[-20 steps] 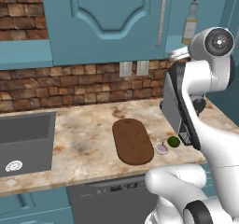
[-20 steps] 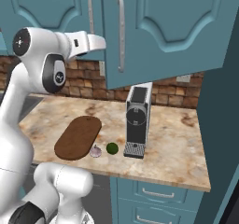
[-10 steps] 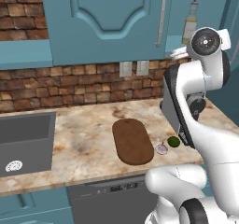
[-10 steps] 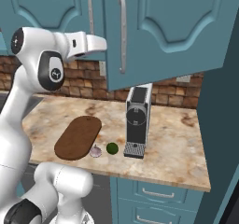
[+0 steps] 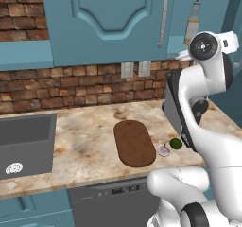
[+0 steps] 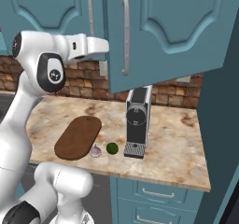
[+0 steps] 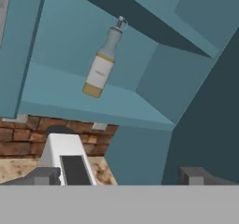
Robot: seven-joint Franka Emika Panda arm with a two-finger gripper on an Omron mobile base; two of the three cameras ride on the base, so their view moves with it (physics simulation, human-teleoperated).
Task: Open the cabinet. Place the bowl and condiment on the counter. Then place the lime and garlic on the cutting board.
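The teal cabinet (image 5: pixel 108 18) has its right door (image 6: pixel 163 31) swung open. On its shelf the condiment (image 7: pixel 102 62) (image 5: pixel 193 20) stands upright. My gripper (image 7: pixel 120 176) is open with nothing between its fingers, a little way back from the shelf and below the bottle. In the right base view the open door hides the hand's tip. On the counter (image 5: pixel 85 141) the dark oval cutting board (image 5: pixel 134 142) (image 6: pixel 78 136) lies bare. Just right of it sit the garlic (image 5: pixel 163 151) (image 6: pixel 95 151) and the lime (image 5: pixel 176 143) (image 6: pixel 112 148). The bowl is out of view.
A black and silver coffee machine (image 6: pixel 137 120) (image 7: pixel 65 157) stands on the counter right of the lime, under the open door. A grey sink (image 5: pixel 23 141) sits at the far left. A brick wall with outlets (image 5: pixel 134 70) backs the counter.
The arm's upper joint has shifted slightly left in the left base view. The gripper stays open; the lime, garlic and board have not moved.
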